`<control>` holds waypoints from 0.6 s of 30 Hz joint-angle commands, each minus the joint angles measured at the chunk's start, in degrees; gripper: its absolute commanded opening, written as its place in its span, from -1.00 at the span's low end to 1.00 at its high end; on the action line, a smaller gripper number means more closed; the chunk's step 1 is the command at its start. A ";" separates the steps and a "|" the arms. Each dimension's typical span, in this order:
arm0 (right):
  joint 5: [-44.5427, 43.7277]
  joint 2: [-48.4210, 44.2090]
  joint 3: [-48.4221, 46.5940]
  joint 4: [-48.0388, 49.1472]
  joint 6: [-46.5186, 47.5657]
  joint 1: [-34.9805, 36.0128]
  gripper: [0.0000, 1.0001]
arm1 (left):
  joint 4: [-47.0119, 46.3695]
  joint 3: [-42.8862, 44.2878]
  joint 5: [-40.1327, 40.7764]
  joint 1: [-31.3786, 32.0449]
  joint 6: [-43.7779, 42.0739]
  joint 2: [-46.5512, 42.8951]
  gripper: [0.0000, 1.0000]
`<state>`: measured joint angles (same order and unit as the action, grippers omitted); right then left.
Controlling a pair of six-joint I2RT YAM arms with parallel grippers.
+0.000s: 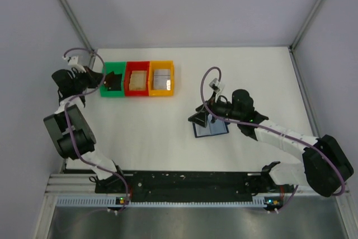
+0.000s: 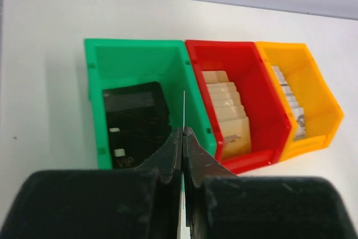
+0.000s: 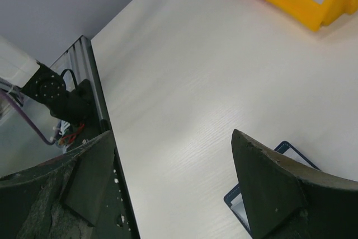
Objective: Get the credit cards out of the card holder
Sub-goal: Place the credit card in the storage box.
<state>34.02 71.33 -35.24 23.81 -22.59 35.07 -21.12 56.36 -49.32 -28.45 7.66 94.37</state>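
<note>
The card holder [image 1: 212, 129] lies open on the table right of centre, dark blue with pale inner panels. Its corner shows in the right wrist view [image 3: 282, 150]. My right gripper [image 1: 200, 118] is open at the holder's left edge, with nothing between its fingers [image 3: 170, 134]. My left gripper [image 1: 108, 80] hangs over the green bin [image 1: 113, 91]. In the left wrist view it [image 2: 183, 131] is shut on a thin credit card [image 2: 184, 107], seen edge-on as a pale line above the bin's right wall.
Three bins stand in a row at the back left. The green bin [image 2: 140, 60] holds black cards, the red bin [image 2: 251, 82] beige cards, and the orange bin [image 2: 319, 99] silvery cards. The metal rail [image 1: 184, 180] runs along the near edge.
</note>
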 commanded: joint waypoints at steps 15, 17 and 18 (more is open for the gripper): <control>1.58 3.55 -3.52 -2.54 2.55 -0.09 0.69 | 13.63 27.74 -11.23 -0.73 -7.21 22.08 -1.00; 1.66 3.73 -3.69 -2.46 2.55 -0.09 0.69 | 18.29 29.68 -12.20 -0.47 -9.85 22.96 -1.00; 1.66 3.99 -3.60 -2.37 2.46 -0.09 0.69 | 20.84 30.82 -12.20 -0.30 -11.25 23.40 -1.00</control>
<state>35.57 74.72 -36.03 20.08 -21.17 35.07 -8.43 81.82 -57.49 -29.45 1.52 116.92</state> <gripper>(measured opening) 0.842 0.009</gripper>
